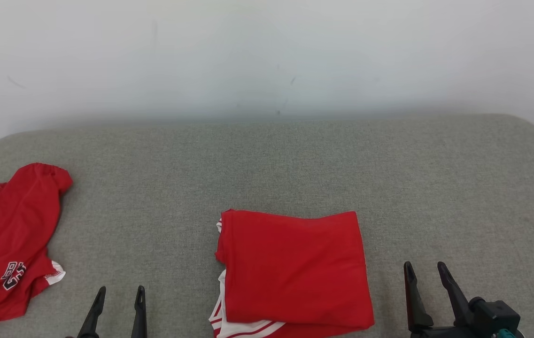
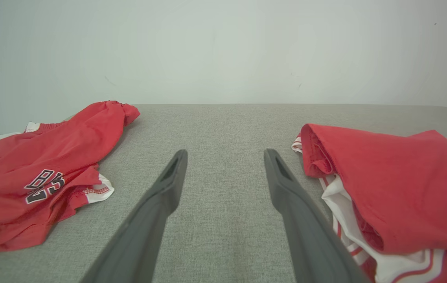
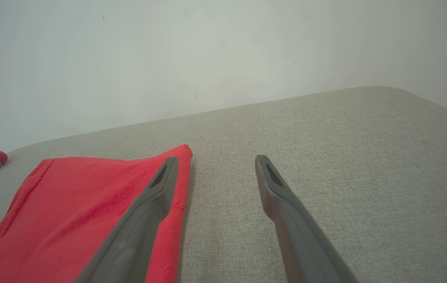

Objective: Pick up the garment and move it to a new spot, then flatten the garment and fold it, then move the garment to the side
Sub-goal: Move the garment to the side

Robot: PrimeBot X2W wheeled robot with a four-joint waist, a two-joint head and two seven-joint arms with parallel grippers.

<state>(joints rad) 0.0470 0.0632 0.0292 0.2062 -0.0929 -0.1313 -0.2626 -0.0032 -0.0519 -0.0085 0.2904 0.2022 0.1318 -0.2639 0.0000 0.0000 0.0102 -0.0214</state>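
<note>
Left claw (image 1: 121, 288) and right claw (image 1: 423, 264) both gape empty; two red pieces: folded garment (image 1: 295, 267) centre, crumpled garment (image 1: 8, 239) left.

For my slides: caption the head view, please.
Folded red garment on grey fabric surface between open left pincer and open right pincer; crumpled red garment at far left.

Crumpled red shorts (image 1: 11, 234) lie on grey cushion (image 1: 295, 159) below white wall (image 1: 267, 56).

Bright, even light; soft shadows; sharp.
</note>
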